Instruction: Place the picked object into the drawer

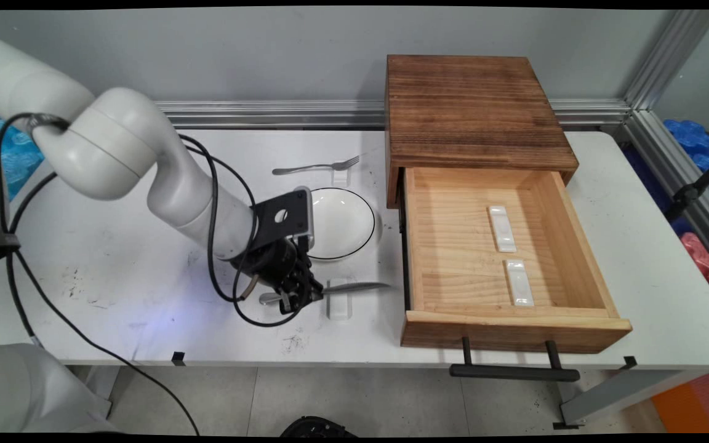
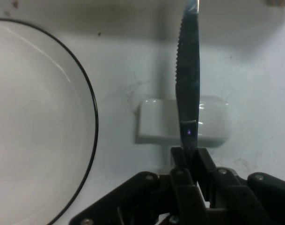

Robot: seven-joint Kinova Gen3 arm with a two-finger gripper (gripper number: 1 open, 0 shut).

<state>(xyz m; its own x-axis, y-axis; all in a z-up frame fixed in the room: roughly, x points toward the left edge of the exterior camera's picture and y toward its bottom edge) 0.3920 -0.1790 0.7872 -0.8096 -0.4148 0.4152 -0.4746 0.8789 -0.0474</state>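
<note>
- End effector [image 1: 301, 299]: low over the desk [image 1: 145, 295] in front of the plate, its two fingers closed onto the handle of the knife; in the hand view the handle disappears between the finger pads [image 2: 185, 161].
- Knife [image 1: 354, 287]: a table knife of bright metal with a serrated edge, held just above the desk near its front, its blade stretching over a small white rest [image 1: 338, 306] toward the drawer.
- Handling (judgement): the knife looks stiff, thin and fairly light, and its polished surface is probably slippery; a hold on the thicker handle, square across its width, seems the safest, since a grip far from the blade's end may let it swivel between the pads.
- Surroundings: a white plate [image 1: 336, 223] with a dark rim sits just behind the knife; a fork [image 1: 317, 166] on a second rest lies beyond the plate.
- The wooden cabinet's drawer [image 1: 502, 258] stands pulled out, with two white rests on its floor.
</note>
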